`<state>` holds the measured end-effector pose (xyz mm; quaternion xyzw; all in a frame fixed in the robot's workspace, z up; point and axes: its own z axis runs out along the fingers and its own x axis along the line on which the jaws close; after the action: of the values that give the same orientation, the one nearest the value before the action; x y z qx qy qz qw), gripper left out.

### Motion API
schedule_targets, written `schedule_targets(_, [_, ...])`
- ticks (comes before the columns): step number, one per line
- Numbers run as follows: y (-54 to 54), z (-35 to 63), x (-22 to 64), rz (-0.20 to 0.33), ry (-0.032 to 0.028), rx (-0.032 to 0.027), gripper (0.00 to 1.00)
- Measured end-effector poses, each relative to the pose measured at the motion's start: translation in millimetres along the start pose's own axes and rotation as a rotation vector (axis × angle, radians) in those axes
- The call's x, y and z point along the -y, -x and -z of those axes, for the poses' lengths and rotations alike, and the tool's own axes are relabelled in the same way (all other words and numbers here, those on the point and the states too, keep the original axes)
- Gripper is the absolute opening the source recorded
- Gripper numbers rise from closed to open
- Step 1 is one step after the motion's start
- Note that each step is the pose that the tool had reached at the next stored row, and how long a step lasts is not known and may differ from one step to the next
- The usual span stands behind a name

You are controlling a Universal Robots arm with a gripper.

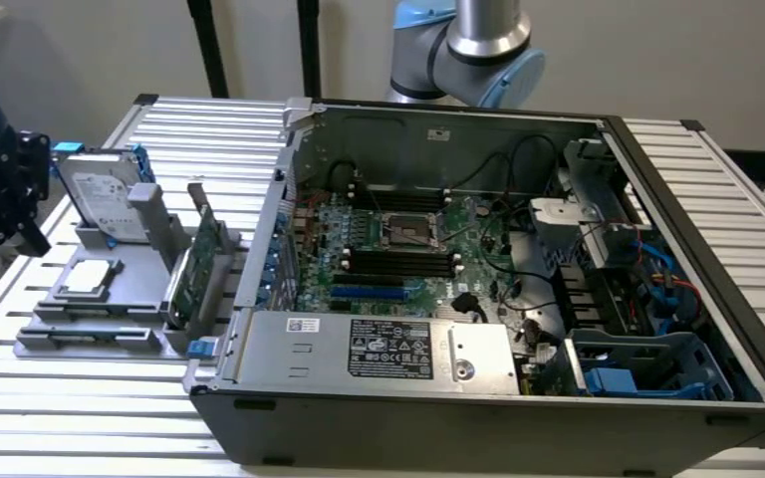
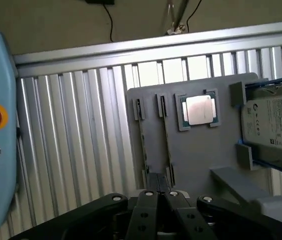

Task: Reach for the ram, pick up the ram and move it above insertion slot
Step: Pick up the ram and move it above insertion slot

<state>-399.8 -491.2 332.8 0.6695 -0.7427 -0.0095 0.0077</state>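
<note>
The jaws are pressed together, tip against tip, with nothing between them. The ram [image 2: 141, 140] stands on its long edge in a slot of the grey holder [image 2: 195, 150], ahead of the jaw tips and slightly off their centre line. Its near end is close to the tips but apart from them.

From this angle the ram presents as a long, thin strip, greenish with dark speckling along its length. A second thin board [image 2: 166, 135] stands on edge in a parallel slot, just beside the ram, on the other side of the jaws' centre line. From this edge-on angle the two boards are hard to tell apart.

Beyond the second board, a square processor [image 2: 199, 110] lies flat in a recess. A silver hard drive [image 2: 275, 125] sits farther out on that same side.

In the exterior view the holder [image 1: 91, 304] rests on the slatted desk [image 1: 91, 398], just beside the open computer case [image 1: 489, 398].
</note>
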Motion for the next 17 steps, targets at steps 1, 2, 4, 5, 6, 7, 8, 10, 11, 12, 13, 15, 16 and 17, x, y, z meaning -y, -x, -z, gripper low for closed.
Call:
schedule_targets(1, [0.0,-0.3,0.0,0.018,-0.0011,-0.0003,0.11])
schedule_targets(2, [0.0,-0.6,0.0,0.038,-0.0022,-0.0005,0.11])
schedule_targets(4, [0.0,-1.2,0.0,0.074,-0.0043,-0.0012,0.11])
schedule_targets(5, [0.0,-1.5,0.0,0.092,-0.0051,-0.0016,0.11])
schedule_targets(6, [0.0,-1.8,0.1,0.11,-0.0061,-0.0019,0.11])
schedule_targets(7, [0.0,-2.1,0.1,0.128,-0.0071,-0.0022,0.11])
schedule_targets(8, [0.0,-2.3,0.1,0.146,-0.0079,-0.0026,0.11])
schedule_targets(10, [0.0,-3.0,0.1,0.183,-0.0097,-0.0033,0.11])
schedule_targets(11, [0.0,-3.3,0.1,0.201,-0.0103,-0.0035,0.11])
schedule_targets(12, [-0.1,-3.2,0.0,0.21,-0.0106,-0.0038,0.11])
schedule_targets(13, [-0.1,-3.2,0.1,0.21,-0.0106,-0.0038,0.11])
schedule_targets(15, [-0.1,-3.2,0.1,0.21,-0.0107,-0.0038,0.12])
schedule_targets(16, [-0.1,-3.2,0.1,0.21,-0.0107,-0.0038,0.18])
schedule_targets(17, [-0.1,-3.3,0.1,0.21,-0.0107,-0.0037,0.24])
